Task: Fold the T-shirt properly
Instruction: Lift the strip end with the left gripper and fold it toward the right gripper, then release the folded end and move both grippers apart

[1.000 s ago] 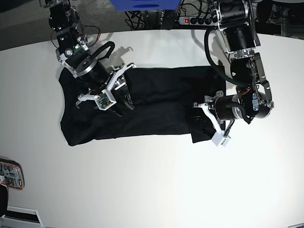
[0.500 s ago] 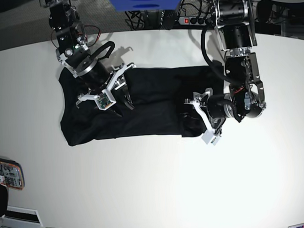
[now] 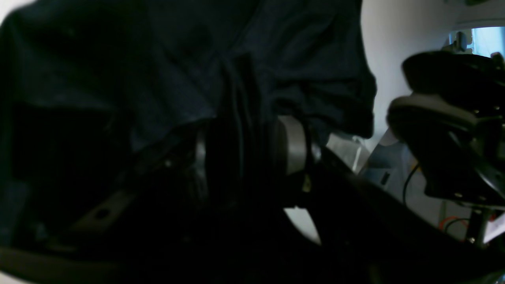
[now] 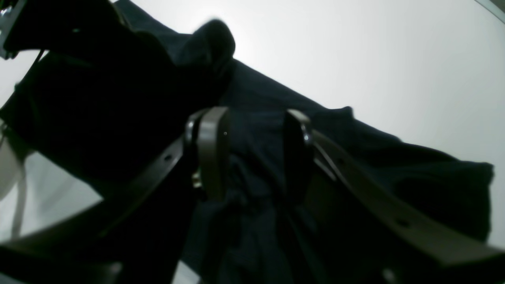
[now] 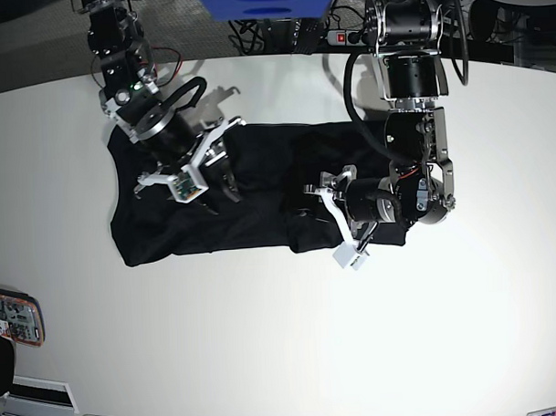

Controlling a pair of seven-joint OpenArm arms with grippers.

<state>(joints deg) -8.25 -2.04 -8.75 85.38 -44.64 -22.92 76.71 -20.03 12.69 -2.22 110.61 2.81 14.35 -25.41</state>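
The T-shirt (image 5: 250,195) is spread on the white table (image 5: 282,336), its long axis running across the base view from one arm to the other. The left gripper (image 5: 326,215) is seen at the shirt's end on that view's right. In the left wrist view dark cloth is bunched against and draped over the part-open jaws, and no fold of the shirt's edge is judged to be pinched there; the rest of the garment lies ahead of this gripper, toward the other arm.

The right gripper (image 4: 252,154) is held over the opposite part of the shirt. In the right wrist view its jaws stand apart with a clear gap, cloth lying directly beneath and between them, and nothing is gripped. Whether the fingertips press on the fabric cannot be told.

The coming move is judged to turn on the long axis: the right gripper must move along it, away from the left gripper's side toward the shirt's far end. Neither arm is in hold; the right arm is nearer the part that must stay flat.
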